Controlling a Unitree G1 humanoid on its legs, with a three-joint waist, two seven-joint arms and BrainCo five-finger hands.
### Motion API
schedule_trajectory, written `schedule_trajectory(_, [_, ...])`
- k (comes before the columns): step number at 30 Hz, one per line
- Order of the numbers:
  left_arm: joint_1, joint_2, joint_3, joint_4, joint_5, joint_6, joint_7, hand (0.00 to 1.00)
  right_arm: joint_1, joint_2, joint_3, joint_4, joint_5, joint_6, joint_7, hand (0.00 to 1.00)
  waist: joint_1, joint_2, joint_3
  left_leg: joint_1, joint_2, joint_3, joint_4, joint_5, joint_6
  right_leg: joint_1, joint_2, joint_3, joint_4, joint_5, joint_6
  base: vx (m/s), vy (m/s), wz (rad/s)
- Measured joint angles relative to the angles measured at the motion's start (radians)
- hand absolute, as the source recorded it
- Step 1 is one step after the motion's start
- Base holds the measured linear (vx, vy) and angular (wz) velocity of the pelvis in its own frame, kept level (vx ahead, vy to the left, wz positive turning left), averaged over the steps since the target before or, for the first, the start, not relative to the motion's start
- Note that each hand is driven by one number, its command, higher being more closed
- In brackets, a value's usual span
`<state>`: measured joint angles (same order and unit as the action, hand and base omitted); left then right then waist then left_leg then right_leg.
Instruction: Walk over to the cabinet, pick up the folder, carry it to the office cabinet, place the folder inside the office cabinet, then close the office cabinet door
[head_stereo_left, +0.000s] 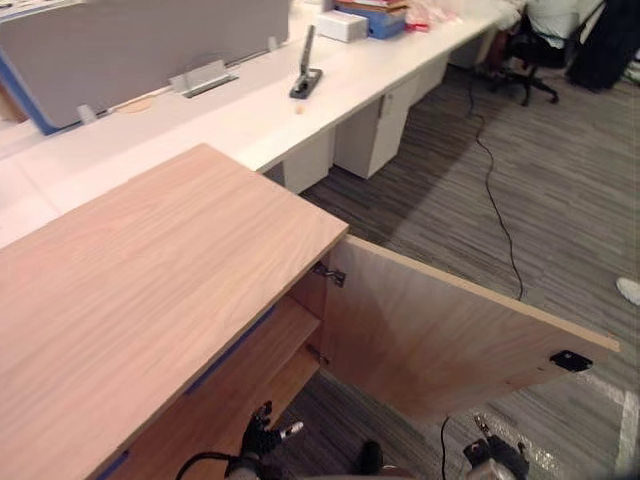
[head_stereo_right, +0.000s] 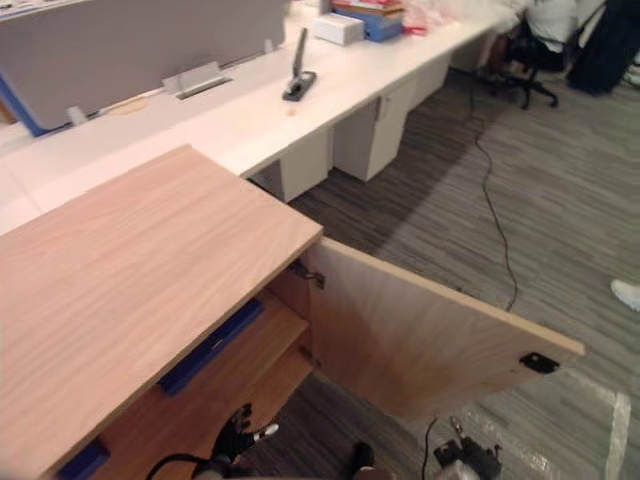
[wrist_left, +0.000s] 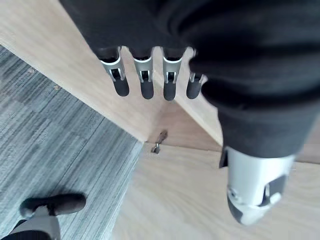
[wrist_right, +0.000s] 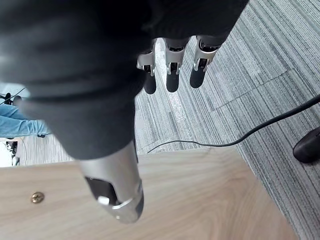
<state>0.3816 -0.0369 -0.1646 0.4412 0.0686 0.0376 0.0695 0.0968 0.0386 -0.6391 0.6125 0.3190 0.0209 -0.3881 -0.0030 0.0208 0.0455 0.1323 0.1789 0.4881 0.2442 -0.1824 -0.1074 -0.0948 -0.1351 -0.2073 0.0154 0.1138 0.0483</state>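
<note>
The light wooden office cabinet (head_stereo_right: 150, 260) stands with its wooden door (head_stereo_right: 420, 330) swung wide open. On its upper shelf, just under the top panel, lies what looks like the flat blue folder (head_stereo_right: 210, 347), though only its edge shows. The left hand (wrist_left: 146, 85) hangs by the hinge with its fingers straight and empty. The right hand (wrist_right: 172, 75) hangs over the door's outer edge and the grey carpet floor (head_stereo_right: 560, 200), its fingers also straight and empty.

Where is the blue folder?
In the right eye view the blue folder lies flat on the upper shelf inside the wooden cabinet, just under its top, left of the open door.
</note>
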Motion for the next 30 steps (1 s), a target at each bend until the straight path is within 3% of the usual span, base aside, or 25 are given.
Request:
schedule_trajectory(1, [0.002,0.004,-0.027,-0.004,-0.001,0.0,-0.01,0.0,-0.001,-0.012,-0.002,-0.001,-0.008,0.0,-0.002,0.0,0.0,0.014,-0.001,0.009,-0.029,-0.038,-0.096,-0.009,0.025,0.015,-0.001,0.002,-0.011,0.002,0.004,0.07,0.114,-0.17])
schedule_trajectory(2, [0.007,0.004,-0.045,-0.017,-0.004,0.001,-0.015,0.0,-0.002,-0.027,-0.005,-0.006,-0.013,0.001,-0.007,0.0,-0.003,0.038,-0.005,0.007,-0.039,-0.063,-0.16,0.053,0.058,0.022,0.016,0.004,-0.015,0.002,0.005,0.04,0.111,-0.29])
schedule_trajectory(4, [0.011,0.013,-0.052,-0.034,-0.004,0.005,-0.02,0.0,-0.015,-0.018,0.005,-0.04,-0.031,0.002,-0.007,0.0,-0.006,0.037,-0.01,0.008,-0.041,-0.053,-0.134,0.037,0.036,0.043,0.016,0.024,-0.047,0.016,0.025,0.04,0.073,-0.22])
schedule_trajectory(12, [0.023,0.031,-0.111,-0.087,-0.026,0.017,-0.02,0.0,-0.062,-0.054,-0.004,-0.151,-0.103,0.002,-0.009,0.0,-0.007,0.03,-0.003,-0.01,-0.057,-0.08,-0.112,0.037,0.036,0.056,0.002,0.025,-0.084,0.041,0.032,-0.04,0.009,0.03])
schedule_trajectory(16, [0.047,0.037,-0.137,-0.146,-0.031,0.019,-0.023,0.0,-0.106,-0.156,0.015,-0.197,-0.149,-0.002,-0.006,0.0,-0.004,0.036,0.009,-0.022,-0.051,-0.116,-0.084,0.027,0.047,0.063,0.002,0.017,-0.082,0.04,0.03,-0.09,-0.008,0.08])
schedule_trajectory(21, [0.09,0.045,-0.151,-0.18,-0.046,0.019,-0.058,0.0,-0.125,-0.258,0.088,-0.196,-0.209,-0.001,0.041,0.0,-0.009,0.047,0.029,-0.029,-0.047,-0.142,-0.082,0.002,0.03,0.069,0.002,0.013,-0.098,0.059,0.031,-0.12,0.012,0.02])
schedule_trajectory(30, [0.096,0.07,-0.142,-0.181,-0.091,0.021,-0.077,0.0,-0.182,-0.435,0.252,-0.119,-0.236,0.004,0.136,0.0,-0.051,0.057,0.029,-0.045,-0.051,-0.152,-0.058,-0.001,0.028,0.062,-0.003,0.017,-0.098,0.076,0.026,-0.05,-0.002,0.0])
